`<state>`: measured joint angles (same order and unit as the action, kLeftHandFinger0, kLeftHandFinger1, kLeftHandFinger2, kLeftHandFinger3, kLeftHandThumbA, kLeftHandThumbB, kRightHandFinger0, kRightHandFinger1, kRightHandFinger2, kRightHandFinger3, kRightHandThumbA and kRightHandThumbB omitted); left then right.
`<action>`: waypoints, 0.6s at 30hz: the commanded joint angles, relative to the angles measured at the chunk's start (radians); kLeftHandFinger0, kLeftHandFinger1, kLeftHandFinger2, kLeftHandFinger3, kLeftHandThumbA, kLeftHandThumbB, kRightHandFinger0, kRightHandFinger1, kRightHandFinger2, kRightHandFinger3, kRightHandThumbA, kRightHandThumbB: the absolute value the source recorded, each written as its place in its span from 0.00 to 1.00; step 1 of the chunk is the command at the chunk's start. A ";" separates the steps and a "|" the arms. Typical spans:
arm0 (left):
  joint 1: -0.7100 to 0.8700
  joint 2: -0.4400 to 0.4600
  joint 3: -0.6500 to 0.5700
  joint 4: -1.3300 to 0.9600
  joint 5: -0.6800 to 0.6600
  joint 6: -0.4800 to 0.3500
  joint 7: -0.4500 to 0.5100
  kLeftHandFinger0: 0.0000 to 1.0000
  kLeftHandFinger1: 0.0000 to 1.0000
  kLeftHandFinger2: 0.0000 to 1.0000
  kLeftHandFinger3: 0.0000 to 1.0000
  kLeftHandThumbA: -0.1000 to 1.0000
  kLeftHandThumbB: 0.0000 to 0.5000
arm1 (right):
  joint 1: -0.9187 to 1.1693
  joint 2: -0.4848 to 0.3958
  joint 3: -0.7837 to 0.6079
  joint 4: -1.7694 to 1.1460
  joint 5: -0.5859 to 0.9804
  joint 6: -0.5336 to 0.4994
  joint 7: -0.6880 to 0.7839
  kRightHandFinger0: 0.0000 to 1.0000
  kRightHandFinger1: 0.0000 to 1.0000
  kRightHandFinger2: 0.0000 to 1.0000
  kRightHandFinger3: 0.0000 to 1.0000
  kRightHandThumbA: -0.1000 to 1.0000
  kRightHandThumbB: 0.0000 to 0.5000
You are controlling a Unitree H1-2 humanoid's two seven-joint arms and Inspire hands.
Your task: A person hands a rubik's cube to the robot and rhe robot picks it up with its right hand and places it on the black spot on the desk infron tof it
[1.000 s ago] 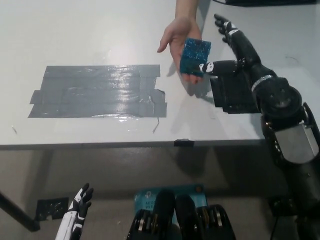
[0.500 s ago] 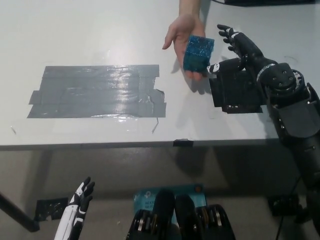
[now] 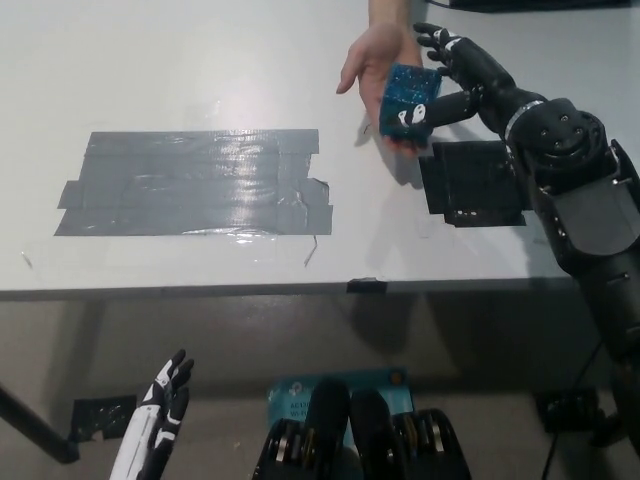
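Rubik's cube (image 3: 409, 102) lies in a person's hand (image 3: 378, 62) above the desk (image 3: 150, 80), and I see my right hand (image 3: 452, 78) touching it, fingers spread around its right side, just beyond the black spot (image 3: 474, 183). My left hand (image 3: 162, 412) hangs low below the desk edge, fingers loosely apart.

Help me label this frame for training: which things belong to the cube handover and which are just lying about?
In the job:
- Rubik's cube, on the person's hand
- right hand, fingers at the cube
- black spot

Lying about:
- grey tape patch
- left hand, resting below the desk
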<state>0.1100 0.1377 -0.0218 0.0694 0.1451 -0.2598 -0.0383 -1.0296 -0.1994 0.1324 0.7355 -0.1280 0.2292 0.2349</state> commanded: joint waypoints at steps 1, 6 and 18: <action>-0.003 0.018 -0.009 -0.034 0.012 0.020 -0.013 1.00 1.00 1.00 1.00 0.93 0.24 | -0.057 -0.018 0.009 -0.020 -0.004 -0.043 0.023 1.00 1.00 1.00 1.00 0.98 1.00; -0.009 0.020 -0.013 -0.027 0.018 0.017 -0.005 1.00 1.00 1.00 1.00 0.94 0.26 | -0.062 -0.023 0.021 0.009 -0.013 -0.061 0.023 1.00 1.00 1.00 1.00 0.94 1.00; -0.017 0.021 -0.022 -0.027 0.021 0.014 -0.001 1.00 1.00 1.00 1.00 0.93 0.20 | -0.037 -0.050 0.027 0.051 -0.041 -0.152 -0.042 0.43 0.44 0.53 0.58 0.33 0.64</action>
<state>0.0911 0.1470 -0.0419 0.0678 0.1510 -0.2481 -0.0378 -1.0279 -0.2277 0.1808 0.7782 -0.1643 0.1868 0.2417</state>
